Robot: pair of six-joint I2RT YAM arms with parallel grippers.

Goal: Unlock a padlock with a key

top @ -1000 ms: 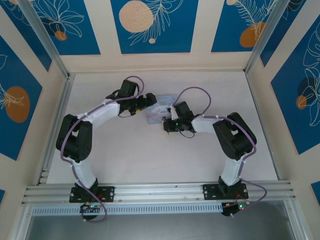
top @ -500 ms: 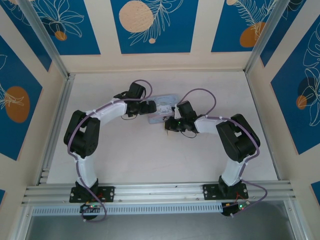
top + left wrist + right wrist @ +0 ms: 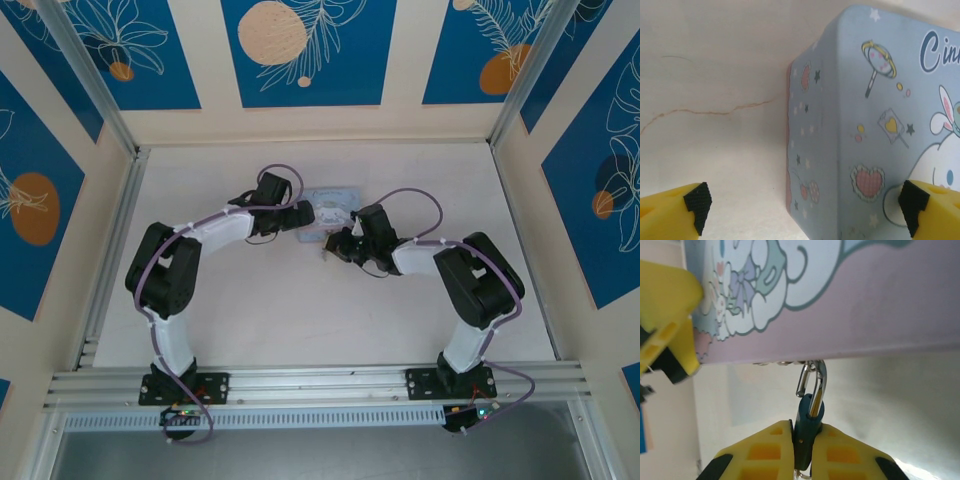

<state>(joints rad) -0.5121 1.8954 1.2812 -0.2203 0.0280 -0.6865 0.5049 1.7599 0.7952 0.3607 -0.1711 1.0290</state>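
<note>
The padlock [image 3: 807, 422] is small and dark blue-grey, and my right gripper [image 3: 806, 435] is shut on its body. Its metal shackle [image 3: 813, 380] has one leg free and hooks into the fitting under the edge of the pastel blue cartoon tin [image 3: 840, 305]. The key is hidden. My left gripper [image 3: 805, 210] is open and straddles a corner of the tin [image 3: 865, 125], with one pad [image 3: 697, 205] over the table and the other [image 3: 914, 200] against the printed lid. In the top view, the left gripper [image 3: 300, 215] and right gripper [image 3: 335, 245] meet at the tin [image 3: 335, 203].
The tin lies mid-table, towards the back. A yellow finger of the left gripper [image 3: 670, 315] stands close to the tin's left end in the right wrist view. Pale table [image 3: 300, 320] stretches in front, and aluminium rails [image 3: 110, 260] border it.
The left arm has lowered its open gripper around the tin's left end. The right gripper has turned and stays shut.
</note>
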